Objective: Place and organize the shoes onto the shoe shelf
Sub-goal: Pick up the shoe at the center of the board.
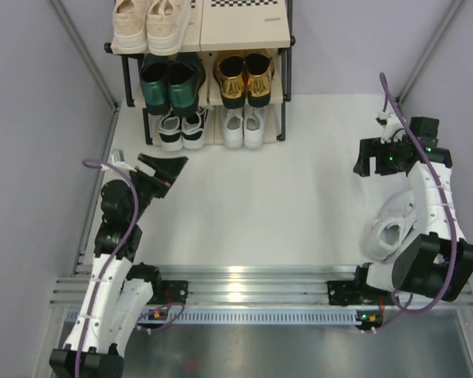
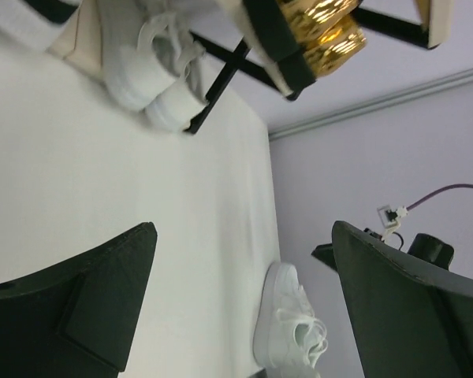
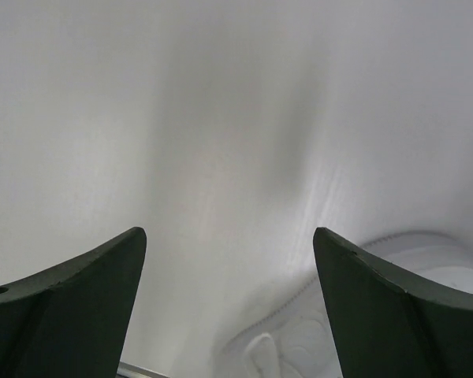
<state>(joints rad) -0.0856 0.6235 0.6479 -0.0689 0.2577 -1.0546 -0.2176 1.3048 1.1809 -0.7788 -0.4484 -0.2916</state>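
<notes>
From above, a three-tier shoe shelf with a black tube frame and beige boards (image 1: 244, 35) stands at the far edge of the white tabletop (image 1: 260, 205). Beige sneakers (image 1: 150, 24) sit on the left of its top board. Glossy dark green loafers (image 1: 169, 85) and shiny gold loafers (image 1: 244, 79) share the middle board. Black-and-white sneakers (image 1: 181, 130) and white lace-ups (image 1: 244, 127) fill the bottom. A chunky white sneaker (image 1: 388, 228) lies on the tabletop beside the right arm.

In the left wrist view, the left jaws stand wide apart, facing the shelf and that sneaker.

In the right wrist view, the right jaws are spread open above the tabletop, with the sneaker low at the right.
</notes>
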